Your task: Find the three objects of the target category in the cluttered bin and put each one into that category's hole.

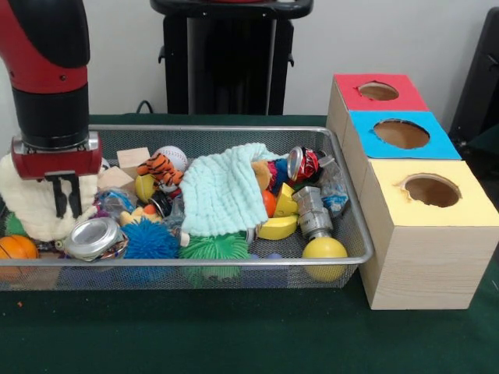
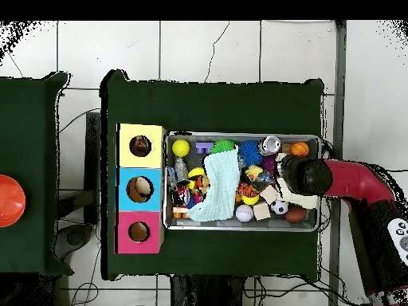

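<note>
The red and black arm (image 1: 48, 70) comes straight down over one end of the wire bin (image 1: 343, 167), its pincer (image 1: 67, 204) pointing down, black fingers (image 1: 59, 195) closed on a cream fluffy cloth (image 1: 27, 199). A crushed silver can (image 1: 95, 238) lies just below the tips, a blue spiky ball (image 1: 150, 240) beside it. A mint towel (image 1: 222, 191) covers the middle. The box (image 1: 413, 234) with three holes stands against the bin's other end.
</note>
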